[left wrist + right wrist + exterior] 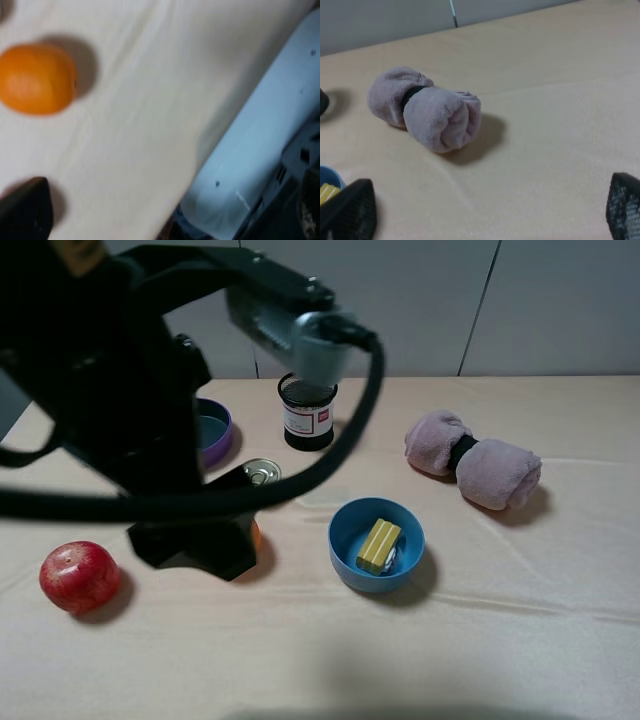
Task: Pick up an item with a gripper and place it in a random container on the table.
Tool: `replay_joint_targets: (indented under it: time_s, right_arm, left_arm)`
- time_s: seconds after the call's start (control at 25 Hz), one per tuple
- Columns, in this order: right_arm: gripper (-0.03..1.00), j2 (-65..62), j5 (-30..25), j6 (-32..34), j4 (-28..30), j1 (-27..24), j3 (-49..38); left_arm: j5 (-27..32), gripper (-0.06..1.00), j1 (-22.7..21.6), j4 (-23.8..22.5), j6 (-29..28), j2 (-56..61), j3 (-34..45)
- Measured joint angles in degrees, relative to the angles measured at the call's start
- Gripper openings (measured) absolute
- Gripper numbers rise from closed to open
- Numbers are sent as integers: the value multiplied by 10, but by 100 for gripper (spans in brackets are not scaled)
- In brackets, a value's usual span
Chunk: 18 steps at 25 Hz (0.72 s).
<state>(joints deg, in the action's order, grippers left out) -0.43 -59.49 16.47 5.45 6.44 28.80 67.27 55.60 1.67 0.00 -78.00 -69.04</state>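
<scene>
The yellow ribbed block (379, 545) lies inside the blue bowl (345, 530) at the middle of the beige table (520, 640). A corner of the bowl (329, 175) and of the block (327, 193) shows in the right wrist view. My left gripper (195, 540) hangs high to the left of the bowl, over the orange (36, 78), which the arm mostly hides in the high view. One dark finger (24, 212) shows, set wide and holding nothing. My right gripper (487, 205) is open and empty, out of the high view, near the towel roll.
A red apple (80, 577) sits at the front left. A tin can (262, 472), a purple pan (215, 430) and a black mesh cup (307, 412) stand behind the left arm. A pink rolled towel (472, 460) (427, 110) lies at the right.
</scene>
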Motion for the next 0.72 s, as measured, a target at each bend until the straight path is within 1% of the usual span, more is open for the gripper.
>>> replay_joint_targets:
  time_s: [0.16, 0.28, 0.4, 0.52, 0.72]
  right_arm:
    - [69, 0, 0, 0, 0, 0, 0]
    - [69, 0, 0, 0, -1, 0, 0]
    - [69, 0, 0, 0, -1, 0, 0]
    - [69, 0, 0, 0, -1, 0, 0]
    - [69, 0, 0, 0, -1, 0, 0]
  left_arm:
    - [-3, 99, 0, 0, 0, 71, 77]
    - [-32, 99, -10, 1, 0, 113, 135]
    - [-59, 99, -42, 1, 0, 145, 183]
    - [-66, 99, -85, 1, 0, 177, 225]
    - [-69, 99, -140, 1, 0, 254, 290]
